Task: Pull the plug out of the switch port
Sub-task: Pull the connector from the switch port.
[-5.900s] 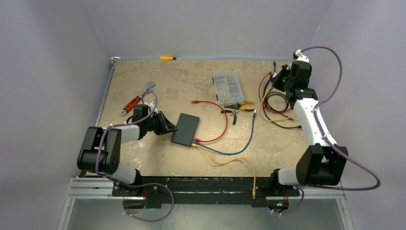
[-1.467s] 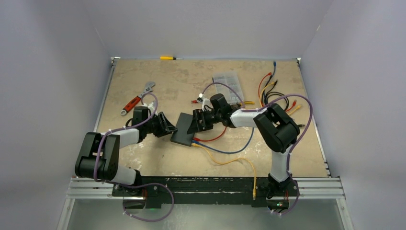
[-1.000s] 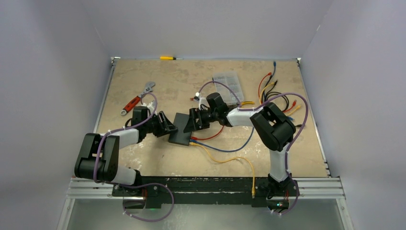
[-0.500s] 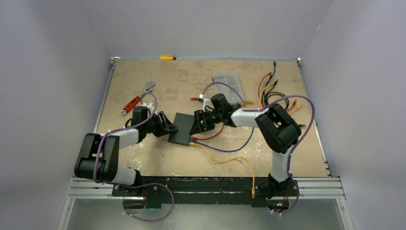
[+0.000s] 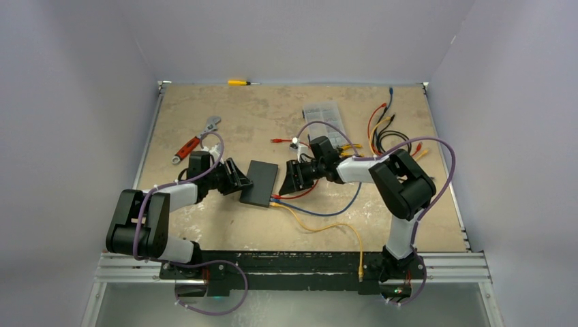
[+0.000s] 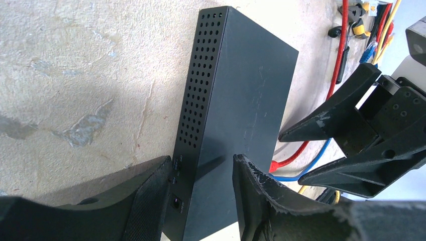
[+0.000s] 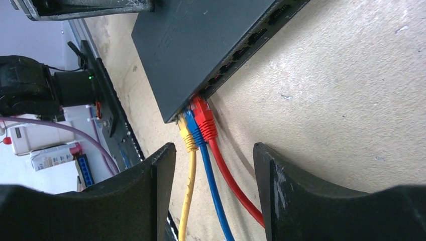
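The flat black switch lies left of centre on the table. Red, blue and yellow plugs sit side by side in the ports at its near end. My left gripper is part open around the switch's left edge. In the left wrist view its fingers straddle the box at one end. My right gripper stands open just right of the ports. In the right wrist view its fingers straddle all three cables behind the plugs without touching them.
A clear organiser box and pliers lie behind the right arm. A tangle of spare cables fills the back right. A red-handled wrench lies at the left and a yellow screwdriver at the far edge.
My right gripper has slid right, off the switch's top to the cables behind the plugs, and its jaws have narrowed. The left gripper and switch have stayed put.
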`<act>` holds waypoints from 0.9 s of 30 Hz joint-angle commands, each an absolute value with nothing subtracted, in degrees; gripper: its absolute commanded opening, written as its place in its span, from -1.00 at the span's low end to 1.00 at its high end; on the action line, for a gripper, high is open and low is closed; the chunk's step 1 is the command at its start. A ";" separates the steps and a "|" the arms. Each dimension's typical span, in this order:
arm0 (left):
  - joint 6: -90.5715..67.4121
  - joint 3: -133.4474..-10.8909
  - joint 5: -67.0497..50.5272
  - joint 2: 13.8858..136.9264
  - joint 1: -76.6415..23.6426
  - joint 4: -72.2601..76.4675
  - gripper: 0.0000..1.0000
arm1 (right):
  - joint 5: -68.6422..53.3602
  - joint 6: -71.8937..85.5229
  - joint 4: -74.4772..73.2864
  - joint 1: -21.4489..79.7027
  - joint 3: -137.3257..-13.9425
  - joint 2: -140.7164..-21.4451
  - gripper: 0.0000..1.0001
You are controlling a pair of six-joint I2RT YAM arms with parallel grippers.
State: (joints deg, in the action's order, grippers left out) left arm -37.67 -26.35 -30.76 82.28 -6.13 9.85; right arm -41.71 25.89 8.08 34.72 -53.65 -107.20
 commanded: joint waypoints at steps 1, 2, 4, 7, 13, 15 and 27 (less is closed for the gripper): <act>-35.38 -24.43 -28.41 82.88 -6.07 6.64 -0.05 | -44.19 26.41 10.41 34.93 -52.68 -108.40 0.20; -35.36 -24.43 -28.43 82.88 -6.13 6.65 -0.05 | -44.89 26.79 11.01 34.97 -52.77 -109.08 0.16; -35.31 -24.36 -28.39 82.89 -6.18 6.65 -0.05 | -45.86 27.30 11.64 35.11 -53.13 -110.53 0.09; -35.40 -24.41 -28.30 82.97 -6.07 6.66 -0.05 | -46.39 27.83 12.40 35.44 -53.41 -112.19 0.05; -35.34 -24.34 -28.30 83.01 -6.13 6.76 -0.05 | -46.91 28.32 13.04 35.86 -54.71 -114.39 0.01; -35.36 -24.26 -28.38 83.10 -6.12 6.72 -0.05 | -47.18 28.59 13.50 35.94 -55.11 -115.18 0.00; -35.25 -24.42 -28.65 83.34 -6.07 6.90 -0.06 | -47.46 29.66 14.33 37.20 -58.14 -118.77 -0.05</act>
